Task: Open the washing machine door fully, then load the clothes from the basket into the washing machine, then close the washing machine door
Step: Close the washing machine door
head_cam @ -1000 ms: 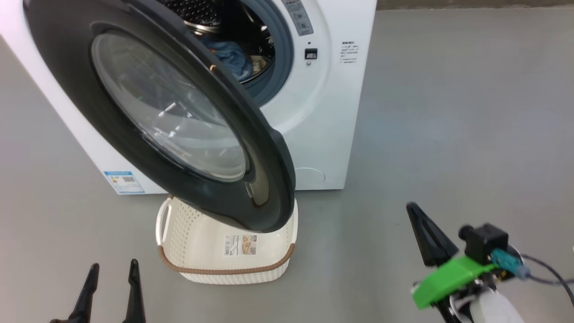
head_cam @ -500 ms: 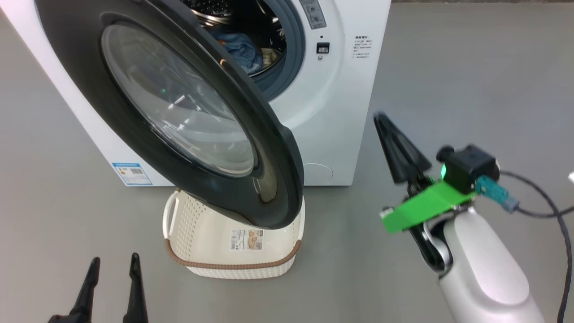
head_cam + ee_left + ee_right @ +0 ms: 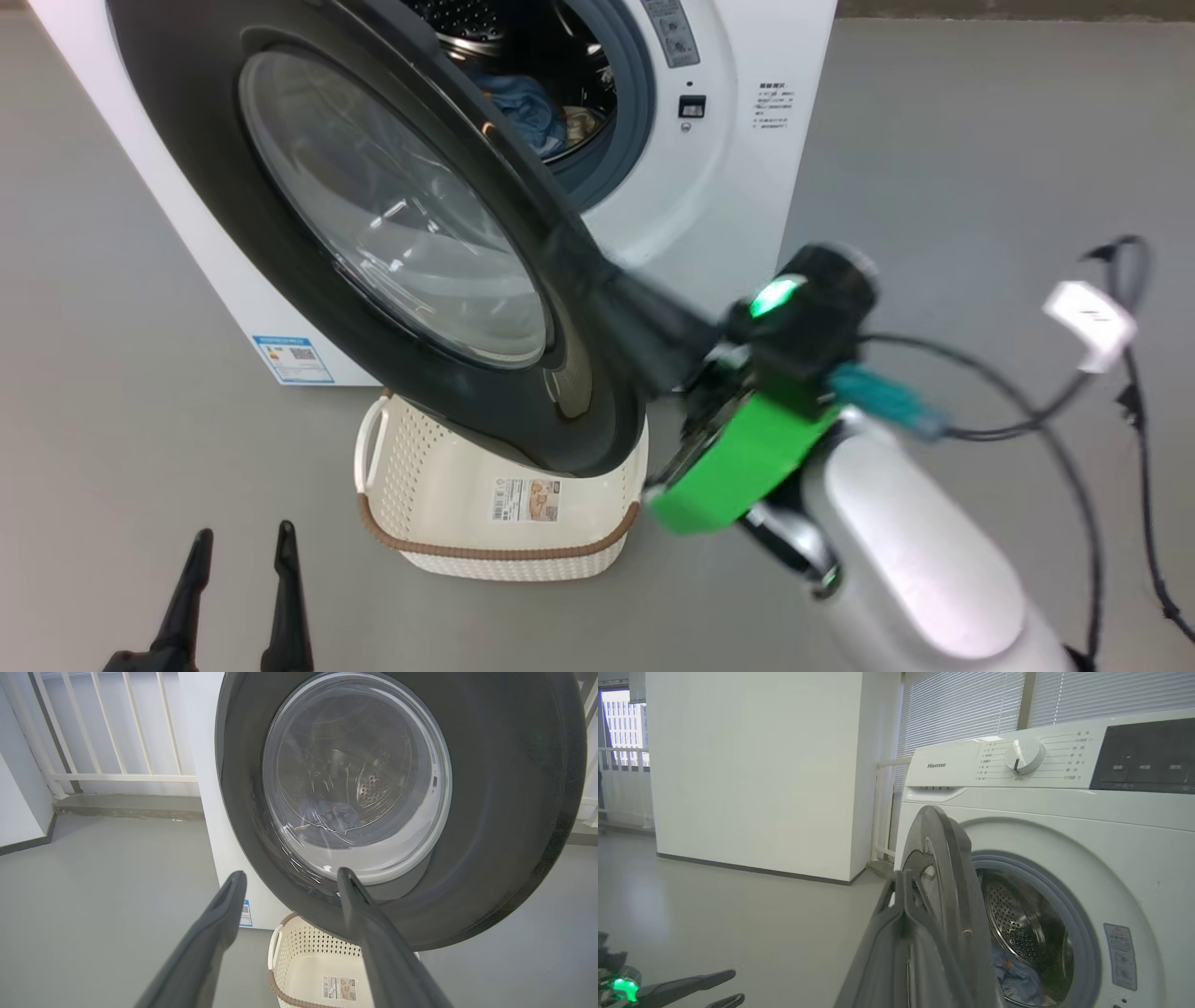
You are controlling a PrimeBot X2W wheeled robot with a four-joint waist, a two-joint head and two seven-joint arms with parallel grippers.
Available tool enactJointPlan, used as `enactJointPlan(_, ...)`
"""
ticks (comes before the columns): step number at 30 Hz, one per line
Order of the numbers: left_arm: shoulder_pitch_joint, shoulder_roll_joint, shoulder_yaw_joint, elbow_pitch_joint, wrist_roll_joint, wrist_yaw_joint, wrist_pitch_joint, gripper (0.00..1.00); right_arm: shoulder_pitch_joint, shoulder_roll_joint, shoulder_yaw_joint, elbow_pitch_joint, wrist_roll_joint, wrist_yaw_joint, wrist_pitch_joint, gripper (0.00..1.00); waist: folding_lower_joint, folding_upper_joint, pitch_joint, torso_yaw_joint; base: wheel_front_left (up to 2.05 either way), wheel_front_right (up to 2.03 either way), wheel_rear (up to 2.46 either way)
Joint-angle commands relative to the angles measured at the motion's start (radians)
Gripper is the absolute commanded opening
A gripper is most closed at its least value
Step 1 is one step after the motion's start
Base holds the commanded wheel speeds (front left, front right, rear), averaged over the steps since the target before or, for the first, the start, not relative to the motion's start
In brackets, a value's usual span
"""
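The white washing machine [image 3: 719, 187] stands at the top with its black round door [image 3: 187, 149] swung out over the basket [image 3: 448, 485]. Blue clothes [image 3: 523, 103] lie in the steel drum, and show in the right wrist view as clothes [image 3: 1017, 977]. The cream basket shows just its label sticker inside. My right gripper [image 3: 635, 322], shut and blurred, is at the outer side of the door's free rim; whether it touches I cannot tell. Its closed fingers [image 3: 901, 891] stand before the edge-on door [image 3: 945, 858]. My left gripper [image 3: 238, 560] stands open at the lower left, facing the door's glass [image 3: 355, 779].
Black cables with a white tag [image 3: 1088, 317] trail from the right arm over the grey floor. A white railing [image 3: 117, 774] stands behind the machine's left side, and a white wall [image 3: 752, 765] further left. My left gripper [image 3: 686, 984] shows low in the right wrist view.
My right arm has swung up and left from the lower right to the door's free rim, fingers staying shut. The camera has shifted a little. The left gripper has not moved.
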Motion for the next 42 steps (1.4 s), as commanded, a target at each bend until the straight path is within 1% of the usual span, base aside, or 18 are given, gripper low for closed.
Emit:
enactJointPlan(1, -0.047, 0.016, 0.031, -0.022, 0.012, 0.009, -0.009, 1.0, 0.014, 0.022, 0.036, -0.009, 0.022, 0.002, 0.02, 0.0, 0.0, 0.0, 0.002, 0.003, 0.0, 0.0, 0.0)
enactJointPlan(4, -0.05, 0.014, 0.03, -0.021, 0.011, 0.011, -0.011, 1.0, 0.035, 0.022, 0.088, 0.039, 0.043, 0.002, 0.049, 0.0, 0.0, 0.0, 0.005, 0.006, 0.0, 0.0, 0.0)
enactJointPlan(7, -0.05, 0.015, 0.031, -0.019, 0.013, 0.014, -0.011, 1.0, 0.044, 0.022, 0.111, 0.074, 0.057, 0.002, 0.053, 0.0, 0.0, 0.0, 0.008, 0.005, 0.0, 0.0, 0.0)
enactJointPlan(15, -0.056, 0.019, 0.033, -0.02, 0.013, 0.019, -0.014, 1.0, 0.021, 0.022, 0.165, 0.224, 0.091, 0.002, 0.02, 0.0, 0.0, 0.0, 0.02, -0.004, 0.0, 0.0, 0.0)
enactJointPlan(27, -0.063, 0.019, 0.03, -0.017, 0.011, 0.021, -0.017, 1.0, -0.062, 0.022, 0.143, 0.425, 0.147, 0.002, -0.075, 0.0, 0.0, 0.0, 0.022, -0.005, 0.0, 0.0, 0.0)
enactJointPlan(42, -0.079, 0.018, 0.025, -0.025, 0.015, 0.025, -0.021, 1.0, -0.153, 0.021, 0.119, 0.567, 0.179, 0.002, -0.132, 0.0, 0.0, 0.0, 0.052, 0.0, 0.0, 0.0, 0.0)
